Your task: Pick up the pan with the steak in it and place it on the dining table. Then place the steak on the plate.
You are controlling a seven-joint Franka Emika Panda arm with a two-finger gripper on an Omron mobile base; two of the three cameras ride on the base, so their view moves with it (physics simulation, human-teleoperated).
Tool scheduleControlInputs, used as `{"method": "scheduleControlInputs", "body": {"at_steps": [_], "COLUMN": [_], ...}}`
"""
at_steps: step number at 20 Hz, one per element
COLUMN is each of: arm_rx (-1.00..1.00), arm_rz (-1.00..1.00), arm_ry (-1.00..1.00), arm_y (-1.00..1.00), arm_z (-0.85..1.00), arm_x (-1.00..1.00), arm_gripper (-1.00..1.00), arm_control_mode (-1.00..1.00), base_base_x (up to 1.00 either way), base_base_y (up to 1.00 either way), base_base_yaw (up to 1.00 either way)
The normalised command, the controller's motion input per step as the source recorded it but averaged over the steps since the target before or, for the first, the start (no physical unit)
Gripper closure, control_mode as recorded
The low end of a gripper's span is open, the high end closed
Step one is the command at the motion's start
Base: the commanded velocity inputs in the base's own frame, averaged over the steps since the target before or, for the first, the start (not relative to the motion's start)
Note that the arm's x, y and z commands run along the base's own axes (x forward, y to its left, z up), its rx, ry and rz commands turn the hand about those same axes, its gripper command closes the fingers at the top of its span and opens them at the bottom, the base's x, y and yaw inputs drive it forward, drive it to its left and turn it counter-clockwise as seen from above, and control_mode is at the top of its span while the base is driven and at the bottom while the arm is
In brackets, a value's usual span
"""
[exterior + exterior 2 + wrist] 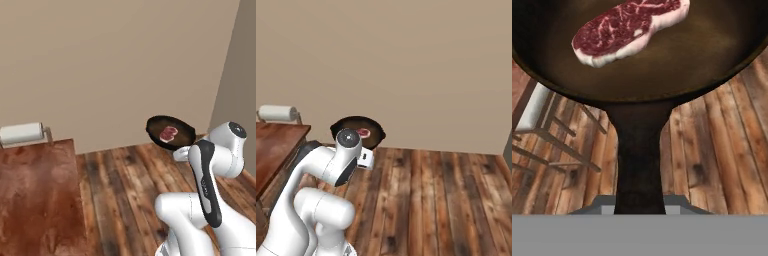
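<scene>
The jaws are closed on the handle of the pan [637,65], gripping it at its near end; the gripper [639,202] carries the pan in the air, well above the wooden floor [125,180]. The steak [629,27] lies flat in the pan, near the middle of the pan floor.

In the left base view the pan [170,132] hangs to the right of the counter [35,200], well apart from it. This reddish-brown counter appears to be the dining table; a chair with a white padded backrest stands at its far end. The chair [542,125] stands below the pan in the hand view.

Step in hand, as judged: transport of the pan to the counter.

- Keep the pan level; any tilt may slide the steak toward the rim.
- Move steadily and avoid abrupt stops, because the load hangs far out from the grip point.
- Approach the counter from above and lower the pan until its base rests flat before releasing.
- Clear the chair.
</scene>
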Motion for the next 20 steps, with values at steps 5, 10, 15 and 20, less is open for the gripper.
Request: {"method": "scheduleControlInputs", "body": {"at_steps": [5, 10, 15, 20], "arm_rx": [0.00, 0.00, 0.00, 0.00], "arm_rz": [0.00, 0.00, 0.00, 0.00], "arm_ry": [0.00, 0.00, 0.00, 0.00], "arm_y": [0.00, 0.00, 0.00, 0.00], "arm_z": [0.00, 0.00, 0.00, 0.00], "arm_x": [0.00, 0.00, 0.00, 0.00], "arm_gripper": [1.00, 1.00, 1.00, 1.00], "arm_control_mode": [1.00, 1.00, 1.00, 1.00], "base_base_x": [1.00, 1.00, 1.00, 1.00], "base_base_y": [-0.11, -0.12, -0.17, -0.15], "base_base_yaw": [0.00, 0.00, 0.00, 0.00]}}
